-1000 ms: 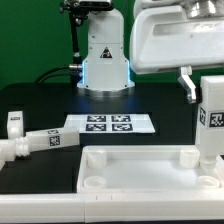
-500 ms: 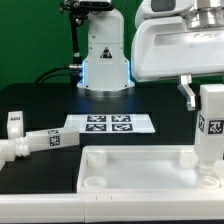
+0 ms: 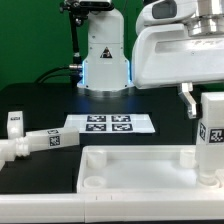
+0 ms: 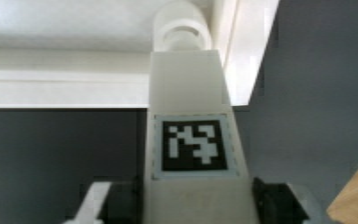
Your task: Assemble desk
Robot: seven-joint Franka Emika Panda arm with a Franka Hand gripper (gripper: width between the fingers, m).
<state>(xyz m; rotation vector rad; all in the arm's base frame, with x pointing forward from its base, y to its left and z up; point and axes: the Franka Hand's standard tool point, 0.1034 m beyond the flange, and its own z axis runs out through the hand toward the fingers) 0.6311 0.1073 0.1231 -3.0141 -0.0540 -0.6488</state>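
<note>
Black table point(image 3: 40, 180), green backdrop. Claw point(image 4: 185, 205) part-closed, clamping leg point(image 3: 213, 135) upright at desk top point(image 3: 130, 175) corner, exterior view's right. Leg likely light, stiff, slick plastic; grip flat sides.

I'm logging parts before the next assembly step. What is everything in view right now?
desk top: one, white, front of the table, round holes at its corners.
held leg: one, white with a black-and-white tag, upright at the top's corner on the exterior view's right.
loose legs: two, white, tagged, on the table at the exterior view's left.
marker board: one, white with black tags, flat behind the top.
table: one, black.
backdrop: one, green, at the rear.
robot base: one, white, behind the marker board.
fingers: two, pale, closed on the held leg's sides.
</note>
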